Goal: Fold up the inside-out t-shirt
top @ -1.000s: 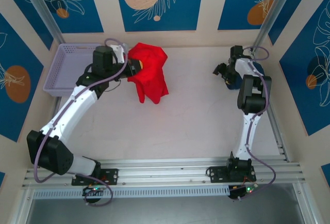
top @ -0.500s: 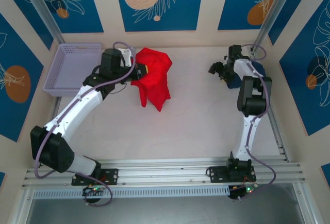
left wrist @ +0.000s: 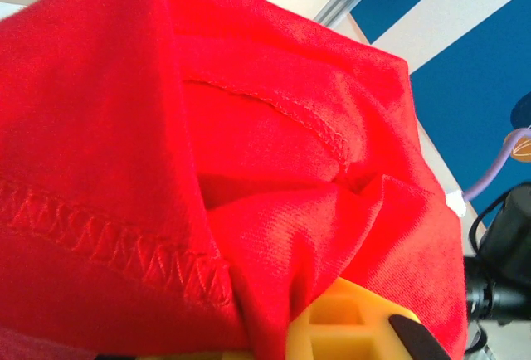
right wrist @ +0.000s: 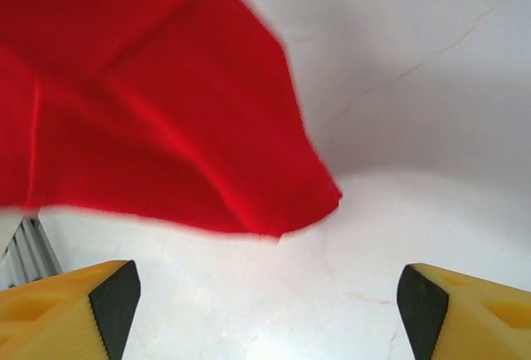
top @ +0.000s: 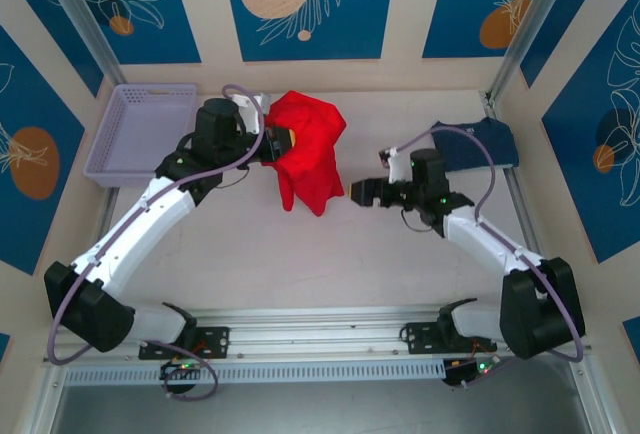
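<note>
step: pre-fold pick-up; I had left gripper [top: 274,144] clamped on the inside-out t-shirt [top: 312,159], hanging bunched over far-middle table [top: 300,264] | right gripper [top: 361,192] jaws wide, empty, near its lower corner | next: I judged pinch that corner, spread flat | room: lavender basket [top: 140,134] far-left; navy t-shirt [top: 482,144] far-right; blue-patterned walls

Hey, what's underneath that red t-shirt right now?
Bare table shows beneath the drooping corner of the red t-shirt. The left gripper is shut on the cloth, whose folds hide most of its fingers.
</note>
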You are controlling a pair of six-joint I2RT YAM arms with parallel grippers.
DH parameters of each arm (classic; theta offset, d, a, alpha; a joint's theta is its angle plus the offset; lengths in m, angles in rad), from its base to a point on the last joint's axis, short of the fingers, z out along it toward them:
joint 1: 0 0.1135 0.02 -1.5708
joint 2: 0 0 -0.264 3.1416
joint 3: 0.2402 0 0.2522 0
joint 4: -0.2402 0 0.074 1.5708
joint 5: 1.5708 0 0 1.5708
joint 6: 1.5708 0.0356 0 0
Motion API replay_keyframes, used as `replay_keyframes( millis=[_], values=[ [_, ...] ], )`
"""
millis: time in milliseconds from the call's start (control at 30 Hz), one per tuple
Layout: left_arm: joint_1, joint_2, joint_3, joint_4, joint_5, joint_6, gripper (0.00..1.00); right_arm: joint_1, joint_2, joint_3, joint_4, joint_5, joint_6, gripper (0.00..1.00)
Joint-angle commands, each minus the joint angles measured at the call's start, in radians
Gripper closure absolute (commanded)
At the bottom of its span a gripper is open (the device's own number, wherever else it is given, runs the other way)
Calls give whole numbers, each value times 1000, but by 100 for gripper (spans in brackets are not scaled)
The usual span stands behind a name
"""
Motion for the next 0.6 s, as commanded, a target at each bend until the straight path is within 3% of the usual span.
replay_keyframes(
  millis=[0, 200, 233, 333, 467, 500, 567],
  values=[
    [-20, -33, 5, 56, -4, -8, 100, 44, 2, -34, 165, -18, -51, 16],
    [-28, -33, 6, 59, 9, -11, 100, 84, 180, 49, 242, 39, -114, 23],
    [-29, -33, 6, 57, 10, -10, 100, 84, 202, 58, 248, 38, -116, 28],
    [-29, -34, 5, 44, -4, 3, 100, 84, 230, 64, 257, 63, -113, 57],
    [-27, -33, -3, 37, -45, 23, 100, 78, 164, 33, 234, 81, -122, 91],
    [-27, -31, -6, 38, -65, 27, 100, 77, 144, 32, 216, 71, -121, 98],
    [-18, -22, -4, 26, -148, 50, 100, 77, 86, 38, 156, 6, -106, 100]
  ],
)
